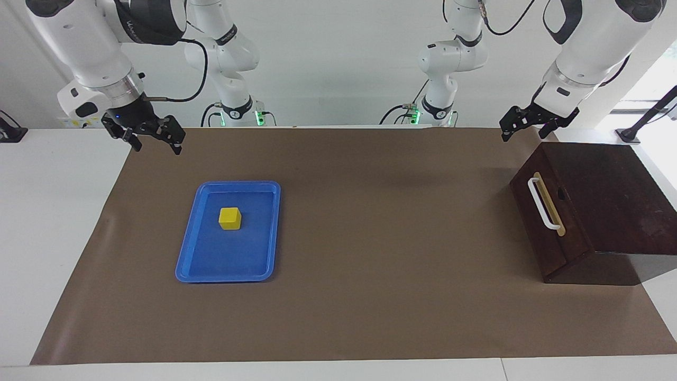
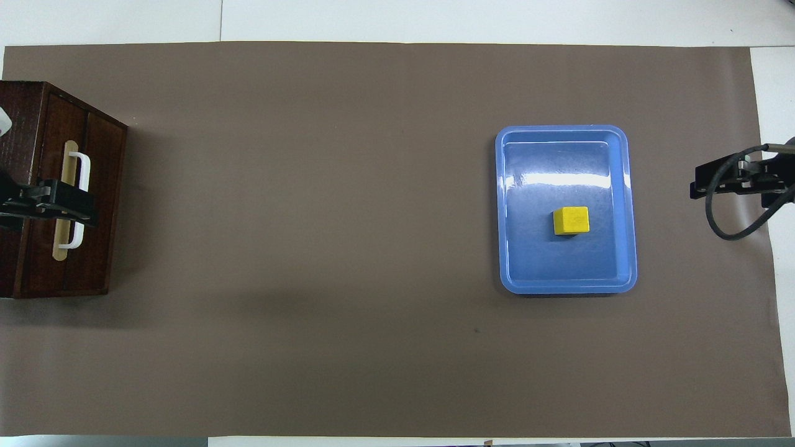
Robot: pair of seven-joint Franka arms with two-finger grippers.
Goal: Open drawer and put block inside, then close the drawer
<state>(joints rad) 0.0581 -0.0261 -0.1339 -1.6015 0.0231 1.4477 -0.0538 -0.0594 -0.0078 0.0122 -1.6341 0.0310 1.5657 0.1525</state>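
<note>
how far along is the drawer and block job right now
Nothing looks done yet. The drawer is shut, flush in its dark box at the left arm's end of the table. The block sits in the blue tray at the right arm's end. Nothing is in hand: the left tool hangs in the air by the box, the right tool over the mat's edge, holding nothing. Opening, loading and closing all remain.

The brown mat [image 1: 370,264] lies bare between the blue tray [image 1: 185,254], whose low rim rings the yellow block [image 1: 230,218] with open air above it, and the shut drawer [image 1: 545,222] at the left arm's end, whose white handle [image 1: 540,203] faces that open stretch
</note>
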